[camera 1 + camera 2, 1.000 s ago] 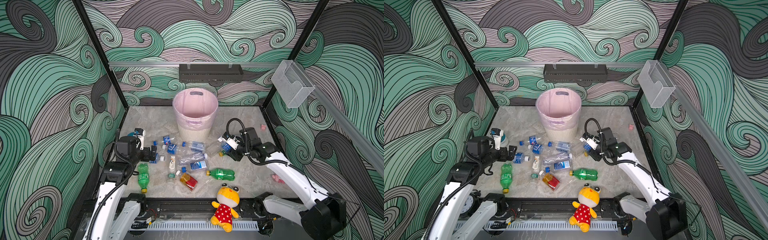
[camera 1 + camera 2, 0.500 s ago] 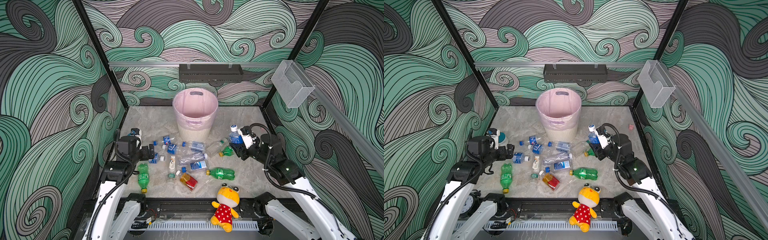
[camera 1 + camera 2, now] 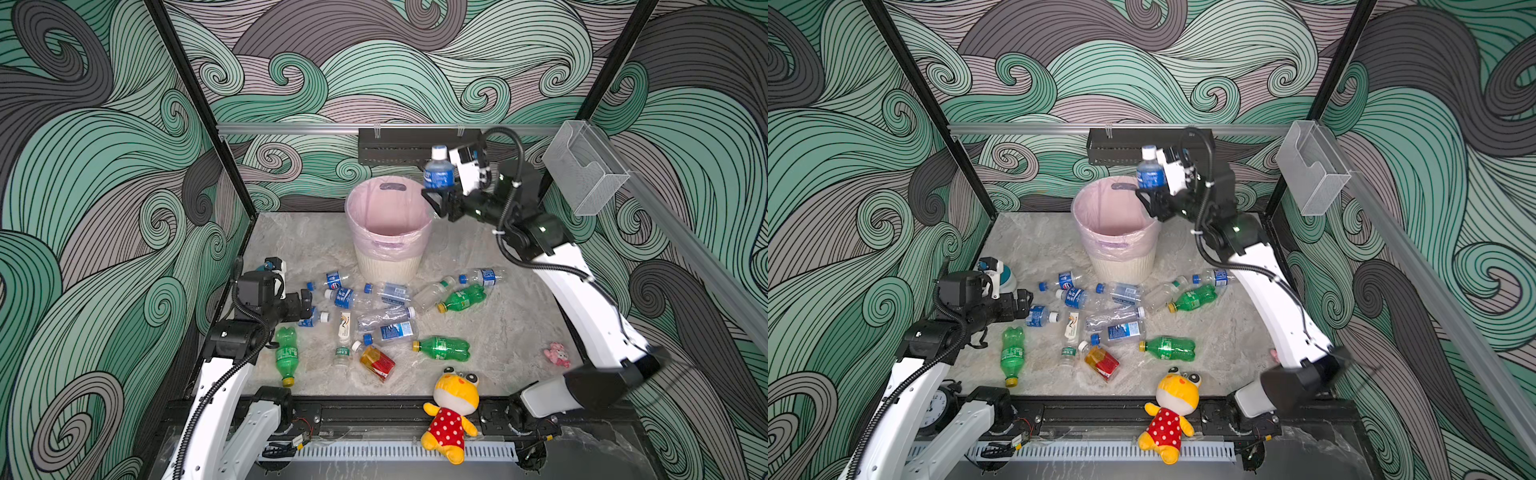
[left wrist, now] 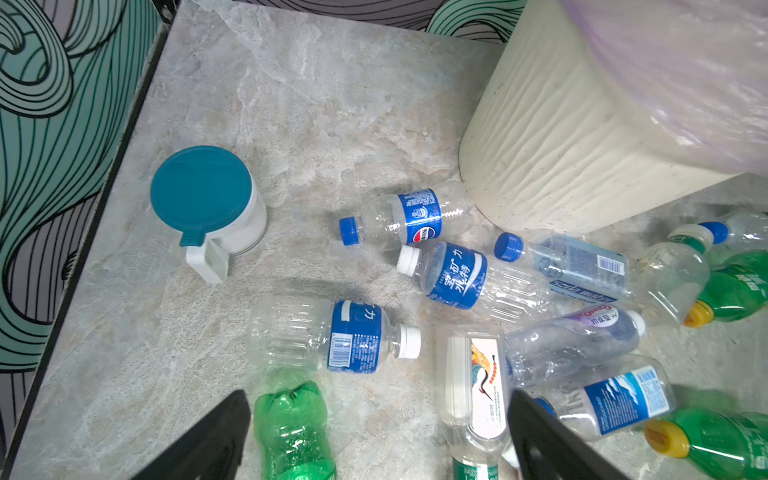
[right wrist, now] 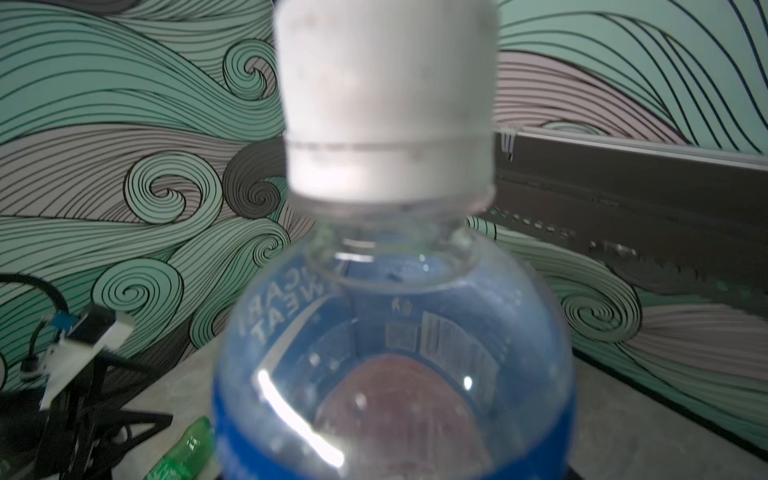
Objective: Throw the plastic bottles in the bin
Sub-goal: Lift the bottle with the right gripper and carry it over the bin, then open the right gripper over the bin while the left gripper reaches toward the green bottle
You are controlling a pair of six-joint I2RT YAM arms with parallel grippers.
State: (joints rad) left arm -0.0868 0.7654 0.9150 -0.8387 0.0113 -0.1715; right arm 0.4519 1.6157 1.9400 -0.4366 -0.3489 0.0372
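Looking down in both top views: right claw [image 3: 437, 199] high up at the right edge of the bin [image 3: 388, 266], carrying a blue-labelled bottle [image 3: 438, 174] upright. Cap up, base down between the jaws, just above the pink-lined rim, presumably for dropping inside rather than onto the floor. Clamped or letting go: cannot tell at this size. Low over the floor, left claw [image 3: 305, 302] spread wide and empty, level with the loose bottles [image 3: 384, 314] lying in front of the bin. Seemingly lined up for the next pick.

Turning to the left wrist view: both black fingers [image 4: 232, 419] wide apart, gripping nothing, framing the base of a green bottle [image 4: 291, 428] and a flat clear one beside it. Just ahead, a white-capped bottle [image 4: 353, 336] on its side. Off beside the wall, a teal-lidded cup [image 4: 203, 187], standing apart, not meant for the bin.

Moving to the right wrist view: filled by the carried bottle's shoulder and white cap [image 5: 386, 95]. Jaws hidden below, so no reading of the grip here either. Looks empty, hence light, likely to fall straight once freed.
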